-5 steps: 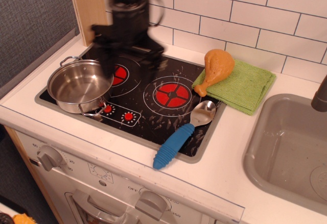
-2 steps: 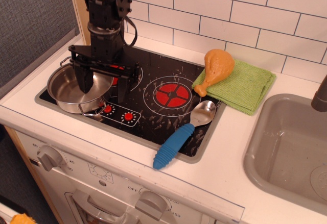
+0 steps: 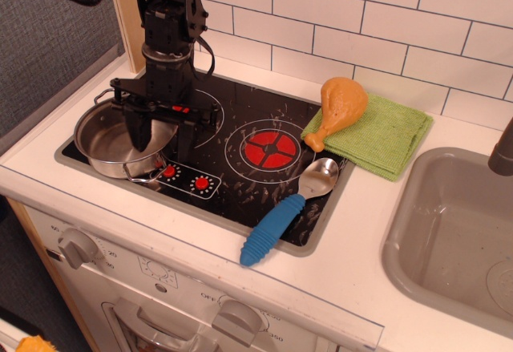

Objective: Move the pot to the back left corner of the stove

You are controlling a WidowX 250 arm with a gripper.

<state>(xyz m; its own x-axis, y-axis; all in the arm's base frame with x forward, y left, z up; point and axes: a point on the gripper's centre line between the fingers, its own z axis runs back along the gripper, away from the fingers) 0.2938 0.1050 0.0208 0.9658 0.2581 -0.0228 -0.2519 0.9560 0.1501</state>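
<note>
Arm hangs vertical over stove (image 3: 240, 180) front-left; tool (image 3: 163, 131) fingers spread wide apart, straddling pot's right rim, left finger inside; pot (image 3: 120, 137) sits at stove's front-left corner, nothing clamped.

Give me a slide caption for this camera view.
Open end effector straddles the steel pot's right rim at the stove's front left.
</note>
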